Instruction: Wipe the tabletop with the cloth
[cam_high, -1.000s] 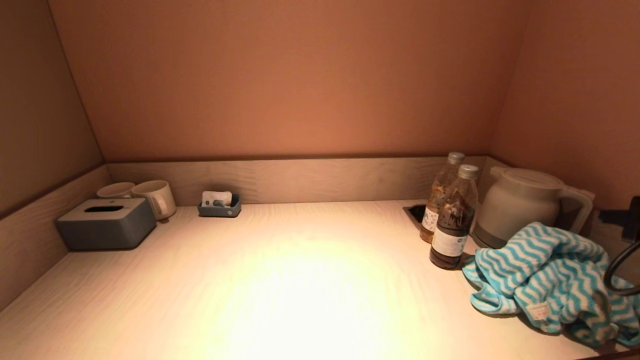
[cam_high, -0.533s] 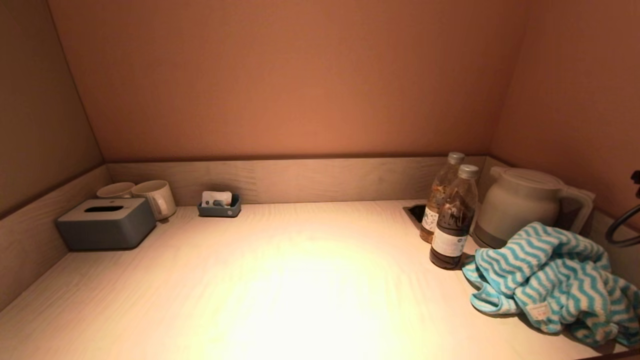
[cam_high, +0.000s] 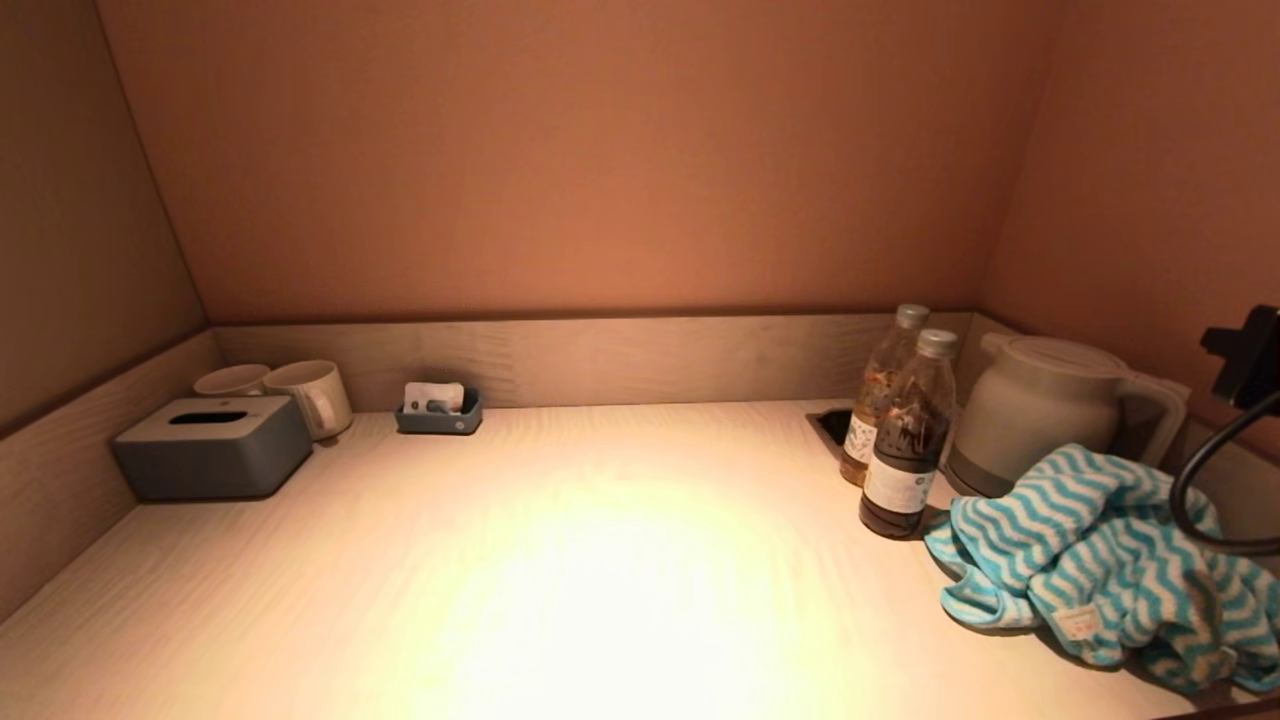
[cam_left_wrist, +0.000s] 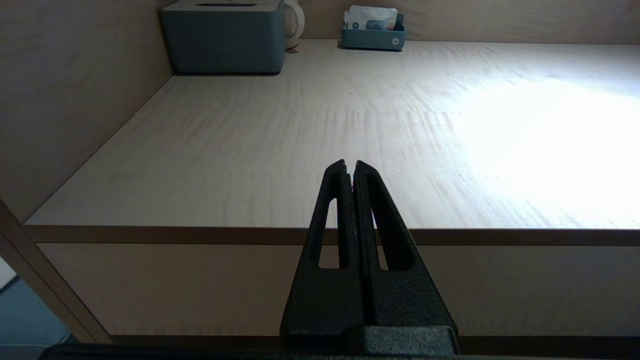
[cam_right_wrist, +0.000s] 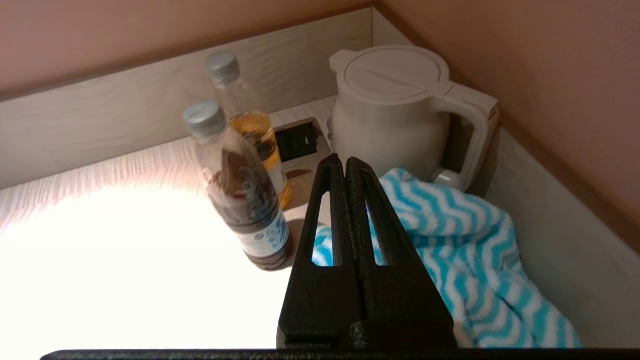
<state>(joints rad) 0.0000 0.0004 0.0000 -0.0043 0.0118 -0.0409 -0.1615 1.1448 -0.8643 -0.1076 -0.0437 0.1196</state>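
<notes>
A crumpled cloth (cam_high: 1100, 555) with blue and white zigzag stripes lies at the right front of the pale wooden tabletop (cam_high: 560, 560). It also shows in the right wrist view (cam_right_wrist: 465, 260). My right gripper (cam_right_wrist: 345, 161) is shut and empty, held in the air above the cloth's near edge, not touching it. Only the right arm's black cable and mount (cam_high: 1240, 420) show at the head view's right edge. My left gripper (cam_left_wrist: 350, 164) is shut and empty, parked in front of the table's front left edge (cam_left_wrist: 200, 235).
Two bottles (cam_high: 905, 440) and a white kettle (cam_high: 1040, 410) stand close behind the cloth, by a recessed socket (cam_high: 832, 425). A grey tissue box (cam_high: 212, 445), two mugs (cam_high: 300, 392) and a small tray (cam_high: 438, 410) sit at the back left. Walls enclose three sides.
The right arm's cable and mount at the head view's right edge rose, then came further into view. The cloth has not moved.
</notes>
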